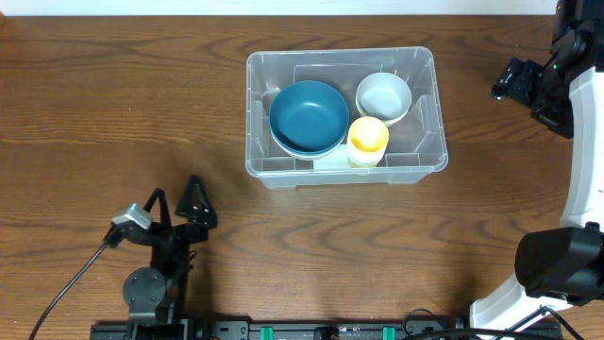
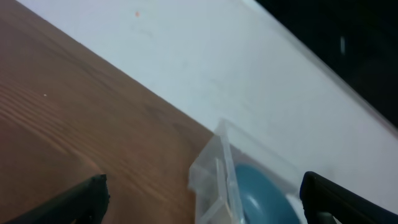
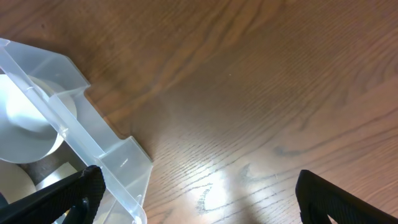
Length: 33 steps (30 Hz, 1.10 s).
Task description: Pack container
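Observation:
The clear plastic container (image 1: 415, 168) stands at the middle back of the wooden table. Inside it are a blue bowl (image 1: 309, 115), a white bowl (image 1: 383, 96) and a yellow cup (image 1: 368, 139). My left gripper (image 1: 178, 207) moves above the front left of the table, open and empty; in the left wrist view (image 2: 202, 199) it faces the container's corner (image 2: 211, 168) and the blue bowl (image 2: 261, 199). My right gripper (image 1: 507, 83) hangs at the far right, open and empty; the right wrist view (image 3: 199, 199) shows the container's corner (image 3: 118, 165) at the left.
My white right arm reaches along the right edge. A black cable (image 1: 66, 288) runs from the left arm toward the front. A white wall (image 2: 236, 56) lies beyond the table's far edge.

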{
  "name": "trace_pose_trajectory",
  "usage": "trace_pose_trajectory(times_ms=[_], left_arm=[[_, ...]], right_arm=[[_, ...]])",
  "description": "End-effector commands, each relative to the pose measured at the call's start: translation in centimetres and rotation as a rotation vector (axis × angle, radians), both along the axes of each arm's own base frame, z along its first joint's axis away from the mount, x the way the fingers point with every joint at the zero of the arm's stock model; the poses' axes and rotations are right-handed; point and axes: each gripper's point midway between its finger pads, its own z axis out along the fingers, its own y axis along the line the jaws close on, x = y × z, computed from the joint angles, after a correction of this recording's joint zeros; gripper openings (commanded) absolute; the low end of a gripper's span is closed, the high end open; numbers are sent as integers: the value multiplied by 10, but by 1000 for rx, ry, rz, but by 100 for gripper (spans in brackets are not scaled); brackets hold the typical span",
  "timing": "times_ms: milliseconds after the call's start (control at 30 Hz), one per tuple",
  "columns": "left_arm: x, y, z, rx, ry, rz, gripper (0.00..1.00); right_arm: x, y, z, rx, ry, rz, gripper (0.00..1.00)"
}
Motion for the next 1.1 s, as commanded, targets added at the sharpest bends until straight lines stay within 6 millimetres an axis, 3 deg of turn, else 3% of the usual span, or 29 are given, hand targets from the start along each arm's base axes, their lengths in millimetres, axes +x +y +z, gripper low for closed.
trace_pose_trajectory(times_ms=[0, 267, 467, 633, 1067], left_arm=[[0, -4, -4, 89, -5, -20, 98], [1, -2, -27, 147, 28, -11, 98], [-2, 5, -56, 187, 150, 19, 98], [-2, 5, -56, 306, 150, 9, 98], [-1, 5, -56, 321, 149, 7, 98]], right_arm=[[2, -3, 6, -10, -18, -18, 99], [2, -3, 6, -10, -18, -18, 99], [2, -3, 6, -10, -18, -18, 99], [2, -3, 6, -10, -18, -18, 99], [2, -3, 6, -10, -18, -18, 99]])
